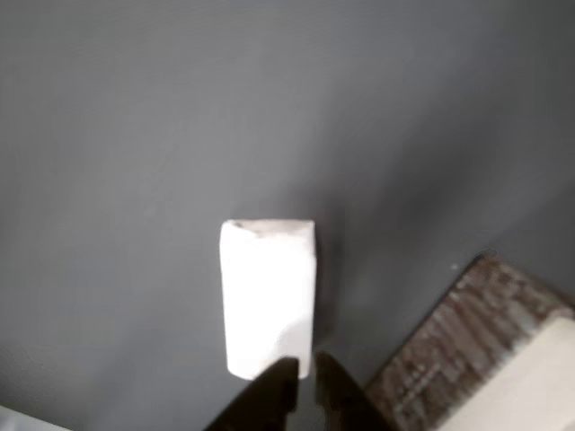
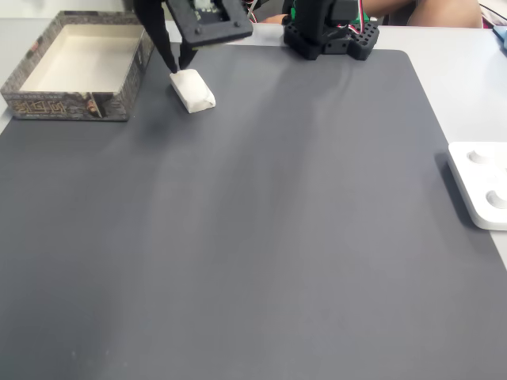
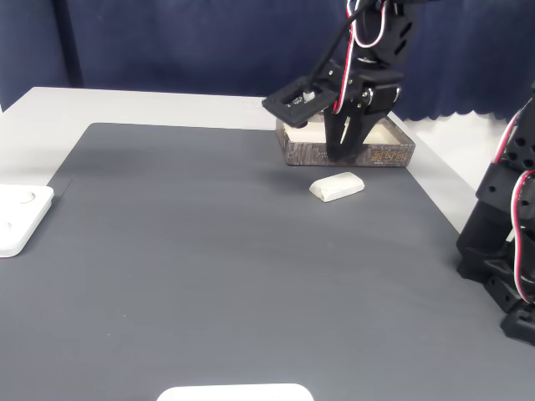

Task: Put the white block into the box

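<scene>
In the other view, the pincer [image 1: 304,377] hangs with its tips slightly parted at the near end of the white block [image 1: 268,296], holding nothing. In a fixed view, the block [image 2: 192,89] lies on the grey surface [image 2: 277,237] just beside the box [image 2: 75,107]. In another fixed view, the pincer [image 3: 340,155] hovers just above the block [image 3: 337,186], in front of the box [image 3: 351,154].

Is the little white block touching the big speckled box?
Apart. In a fixed view, bare grey mat shows between the small white rectangular block and the shallow speckled brown box.

Robotics test bench, likely a lab or office.
A grey mat [image 3: 209,251] covers a white table [image 3: 150,107]; dark blue curtain [image 3: 192,42] at the far side.
</scene>
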Robot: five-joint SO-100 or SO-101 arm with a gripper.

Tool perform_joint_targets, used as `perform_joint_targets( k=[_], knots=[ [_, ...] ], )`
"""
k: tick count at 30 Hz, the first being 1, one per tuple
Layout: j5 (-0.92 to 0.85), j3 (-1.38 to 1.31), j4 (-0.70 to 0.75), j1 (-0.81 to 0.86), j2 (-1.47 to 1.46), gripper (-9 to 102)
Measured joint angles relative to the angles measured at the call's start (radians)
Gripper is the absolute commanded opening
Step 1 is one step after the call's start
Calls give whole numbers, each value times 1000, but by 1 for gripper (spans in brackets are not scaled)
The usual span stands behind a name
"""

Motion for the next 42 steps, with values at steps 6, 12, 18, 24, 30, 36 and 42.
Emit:
perform_joint_targets(
  k=[6, 12, 18, 24, 30, 36, 42],
  knots=[
    [21, 0, 0, 0, 0, -2],
    [74, 0, 0, 0, 0, -1],
    [104, 0, 0, 0, 0, 17],
    [146, 0, -2, 0, 0, 23],
    [147, -2, -2, 11, 0, 29],
    [149, -55, -9, 35, -57, 31],
    [152, -83, -57, 38, -103, 32]
  ],
)
